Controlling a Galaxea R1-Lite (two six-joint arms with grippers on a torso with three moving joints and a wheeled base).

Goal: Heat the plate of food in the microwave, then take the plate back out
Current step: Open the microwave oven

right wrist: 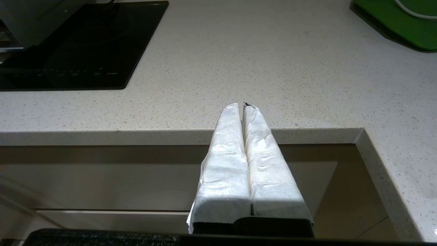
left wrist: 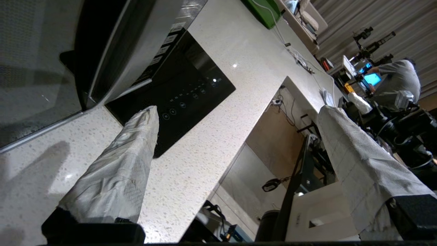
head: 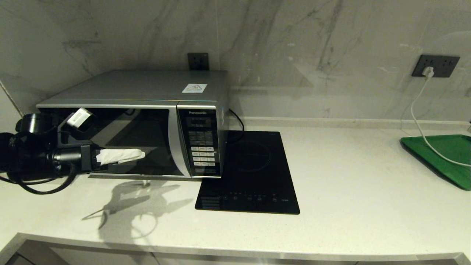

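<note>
Microwave [head: 147,125] sitting at the counter's [head: 349,176] left, door shut, hob [head: 254,173] just beside its button panel. Left gripper [left wrist: 239,116] hovering in front of the dark door glass, fingers [left wrist: 129,160] spread wide, grasping nothing. Right gripper [right wrist: 244,105] hanging at the counter's front edge, fingers pressed together, empty. Green tray [head: 445,158] lying far right, white cable [head: 419,110] trailing across it. Plate nowhere in view.

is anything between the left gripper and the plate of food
Yes. The microwave door is shut, and the open left gripper hangs just in front of its dark glass. No plate shows on the counter, so it may be behind that door.
</note>
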